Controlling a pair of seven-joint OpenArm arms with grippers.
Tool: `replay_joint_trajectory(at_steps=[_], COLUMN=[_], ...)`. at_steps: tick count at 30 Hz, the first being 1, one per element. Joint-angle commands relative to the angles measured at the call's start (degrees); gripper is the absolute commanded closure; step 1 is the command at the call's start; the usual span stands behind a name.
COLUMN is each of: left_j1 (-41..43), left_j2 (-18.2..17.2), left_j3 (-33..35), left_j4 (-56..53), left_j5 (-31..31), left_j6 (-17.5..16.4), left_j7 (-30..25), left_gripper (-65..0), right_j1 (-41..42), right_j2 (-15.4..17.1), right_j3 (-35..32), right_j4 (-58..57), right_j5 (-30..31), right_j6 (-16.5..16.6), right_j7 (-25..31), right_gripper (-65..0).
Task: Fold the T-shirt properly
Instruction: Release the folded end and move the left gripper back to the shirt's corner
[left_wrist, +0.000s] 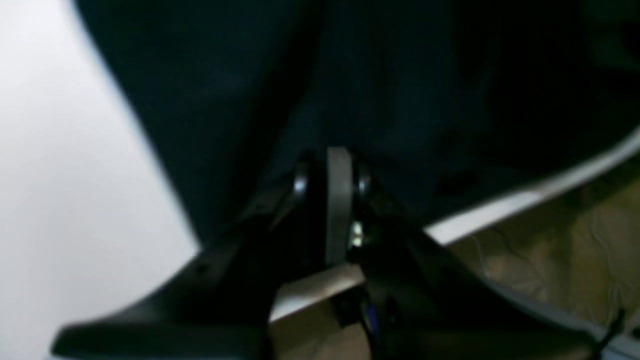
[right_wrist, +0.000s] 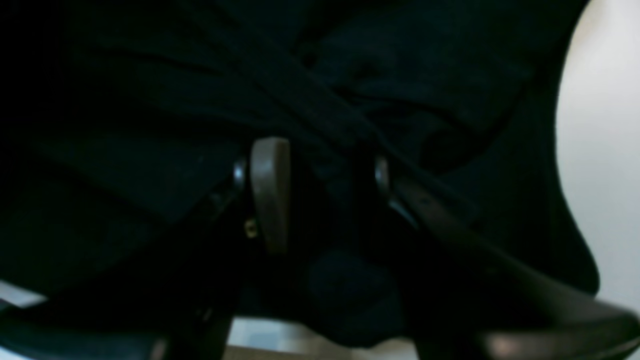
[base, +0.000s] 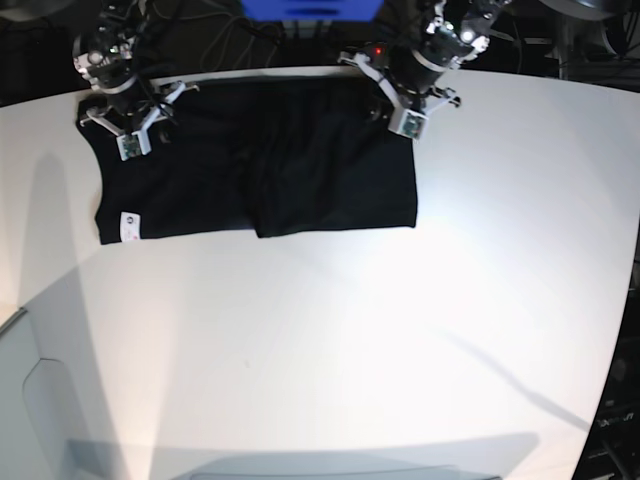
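Observation:
The black T-shirt (base: 250, 160) lies spread along the far side of the white table (base: 320, 340), with a white tag (base: 128, 225) at its near left corner. My left gripper (base: 405, 122) sits at the shirt's far right corner. In the left wrist view the left gripper (left_wrist: 332, 155) has its jaws pressed together on the T-shirt (left_wrist: 380, 75) near the table's edge. My right gripper (base: 130, 143) is over the shirt's far left corner. In the right wrist view the right gripper (right_wrist: 325, 160) stands open, a ridge of the T-shirt (right_wrist: 310, 105) running between its fingers.
The table's far edge (left_wrist: 500, 207) runs just behind the left gripper, with brownish floor (left_wrist: 575, 250) beyond it. A blue object (base: 310, 8) and cables sit behind the table. White tabletop stretches in front of the shirt.

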Motion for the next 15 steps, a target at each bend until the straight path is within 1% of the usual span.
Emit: replay_joint_trajectory(at_steps=[1,7,10,12,15], left_j1=[0.07,-0.55,-1.08,-1.25,-1.34], left_j2=[-0.06,-0.15,-0.06,-0.06,-0.06], left_j3=[-1.43,-12.85,-17.78,-20.33,-22.35], left_j4=[1.24,1.15,0.98,0.71,0.71], left_j5=[-1.49,-15.64,-21.27,-23.12,-23.20], left_j6=[-0.03,-0.20,-0.20,-0.20,-0.20], left_j7=[-0.89,-0.89,-0.80,-0.80,-0.72], left_gripper=[-4.4,-4.7,-4.8,-4.8,-4.9], right_j1=[-0.05,-0.05,-0.05,-0.05,-0.05], right_j2=[0.33,0.33,0.33,0.33,0.33], right_j3=[0.09,0.09,0.09,0.09,0.09], right_j4=[0.68,0.68,0.68,0.68,0.68], right_j5=[0.49,0.49,0.49,0.49,0.49], right_j6=[0.80,0.80,0.80,0.80,0.80], right_j7=[0.56,0.56,0.56,0.56,0.56], right_gripper=[-22.3,-22.3,-22.3,-22.3,-22.3])
